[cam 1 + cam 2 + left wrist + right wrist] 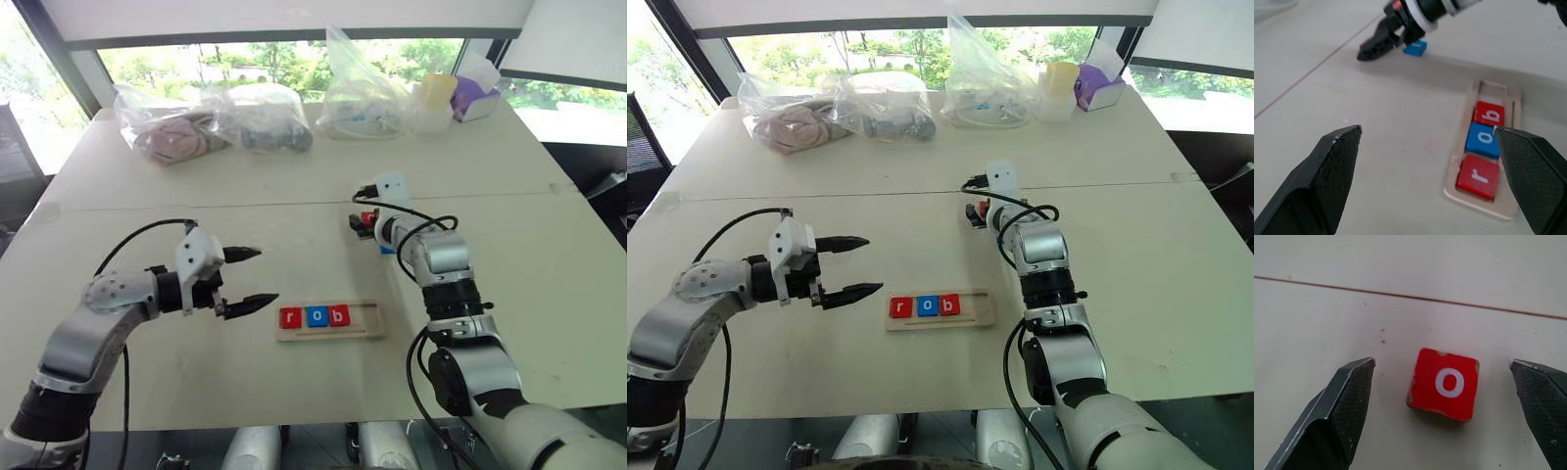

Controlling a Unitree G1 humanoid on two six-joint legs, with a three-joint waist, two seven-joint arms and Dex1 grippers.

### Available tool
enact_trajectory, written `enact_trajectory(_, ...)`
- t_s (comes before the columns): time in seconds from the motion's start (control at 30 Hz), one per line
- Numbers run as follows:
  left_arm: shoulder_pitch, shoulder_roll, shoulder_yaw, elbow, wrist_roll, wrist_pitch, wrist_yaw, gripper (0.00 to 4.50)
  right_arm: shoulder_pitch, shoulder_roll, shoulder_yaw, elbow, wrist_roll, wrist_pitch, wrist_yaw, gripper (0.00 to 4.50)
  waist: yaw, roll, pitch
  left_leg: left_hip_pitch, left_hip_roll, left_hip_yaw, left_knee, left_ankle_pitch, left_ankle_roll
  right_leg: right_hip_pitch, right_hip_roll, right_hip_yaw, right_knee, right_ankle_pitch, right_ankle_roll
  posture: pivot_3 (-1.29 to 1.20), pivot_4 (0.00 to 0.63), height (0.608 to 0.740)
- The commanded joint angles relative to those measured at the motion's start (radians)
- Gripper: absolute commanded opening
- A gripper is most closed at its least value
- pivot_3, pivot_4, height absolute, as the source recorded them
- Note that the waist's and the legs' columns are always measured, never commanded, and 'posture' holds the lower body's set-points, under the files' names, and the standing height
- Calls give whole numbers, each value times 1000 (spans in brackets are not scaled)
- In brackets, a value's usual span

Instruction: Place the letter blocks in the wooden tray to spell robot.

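With r, o and b already sitting in the wooden tray (pixel 330 334) near the surface's front edge, the right gripper (pixel 1444 406), jaws wide and empty, is straddling the red o block (pixel 1444 384) and should descend centred before closing squarely on its sides.

A red letter block (pixel 1444 384) with a white lowercase "o" lies flat on the pale counter (pixel 1400 264), a little askew, its corners chipped and worn. The right gripper (pixel 1442 411) hangs above it with its two black fingers (pixel 1337 416) spread wide — one on either side of the tile, neither touching it. Beyond the block a thin seam (pixel 1400 294) runs across the counter — and a few small reddish specks (pixel 1382 335) dot the surface close by.
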State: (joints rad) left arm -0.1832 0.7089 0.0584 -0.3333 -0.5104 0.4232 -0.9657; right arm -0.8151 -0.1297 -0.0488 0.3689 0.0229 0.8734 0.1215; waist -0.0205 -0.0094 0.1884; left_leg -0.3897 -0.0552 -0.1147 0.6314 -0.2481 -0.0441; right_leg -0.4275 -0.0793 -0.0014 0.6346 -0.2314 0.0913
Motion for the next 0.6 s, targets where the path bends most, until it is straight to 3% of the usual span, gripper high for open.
enact_trajectory(0.03, -8, -2, 50, -14, -30, -17, 5, 4500, -31, 7, -5, 23, 3, -1, -17, 4430, -1, 0, 0, 0, 0, 0, 0, 0, 0, 0, 0, 0, 0, 0, 0, 0, 150, 740)
enact_trajectory(0.2, 7, 5, 56, -15, -28, -19, 1, 4500, -29, 13, 6, 27, 13, -1, -4, 4430, -2, 0, 0, 1, 0, 0, 0, 0, 0, 0, 0, 0, 1, 0, 0, 0, 150, 740)
enact_trajectory(0.3, 15, 5, 58, -18, -26, -20, -1, 4500, -29, 22, 9, 24, 14, 6, -6, 3551, -1, 0, 0, 1, 0, 0, 0, 0, 0, 0, 0, 0, 1, 0, 0, 0, 150, 740)
enact_trajectory(0.4, 26, 11, 56, -24, -36, -9, -17, 4500, -24, 29, 24, -3, 10, 29, -4, 1976, -2, 0, 0, 1, 0, 0, 0, 0, 0, 0, 0, 0, 1, 0, 0, 0, 150, 740)
enact_trajectory(0.47, 29, 15, 55, -24, -40, -8, -29, 4500, -18, 23, 31, -24, 4, 47, -5, 1185, -2, 0, 0, 1, 0, 0, 0, 0, 0, 0, 0, 0, 1, 0, 0, 0, 150, 740)
enact_trajectory(0.6, 27, 19, 44, -16, -43, -11, -63, 4500, -2, -18, 53, -132, 6, 110, 27, 1202, -1, 0, 0, 1, 0, 0, 0, 0, 0, 0, 0, 0, 1, 0, 0, 0, 150, 740)
